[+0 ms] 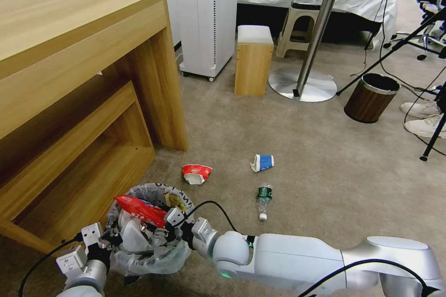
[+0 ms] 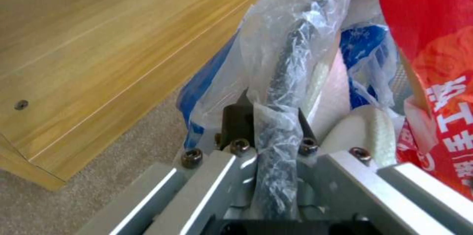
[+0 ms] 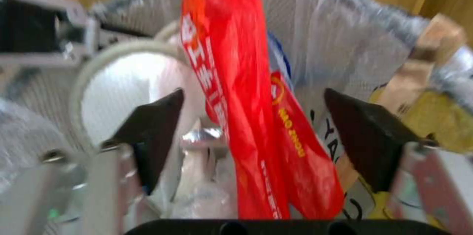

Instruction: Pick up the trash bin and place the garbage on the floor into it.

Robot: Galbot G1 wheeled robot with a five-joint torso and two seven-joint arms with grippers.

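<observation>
The wooden bench (image 1: pixel 69 79) stands at the robot's left on the beige floor (image 1: pixel 325 171). The trash bin (image 1: pixel 153 260), lined with a crinkly plastic bag, sits just beside the bench's lower shelf, directly in front of the robot.

The right gripper (image 3: pixel 251 131) hovers over the bin mouth with its fingers (image 3: pixel 153 124) apart; a red packet (image 3: pixel 231 91) lies between them across the bin contents, and the fingers do not close on it. A white slipper (image 3: pixel 123 91) lies in the bin beside the packet.

The left gripper (image 2: pixel 271 116) has its fingers clamped on the bag-covered bin rim at the robot's left side.

On the floor beyond the bin lie a red-white paper cup (image 1: pixel 196 173), a blue-white paper cup (image 1: pixel 262 163) and a green-labelled bottle (image 1: pixel 264 199), each apart from the others.
</observation>
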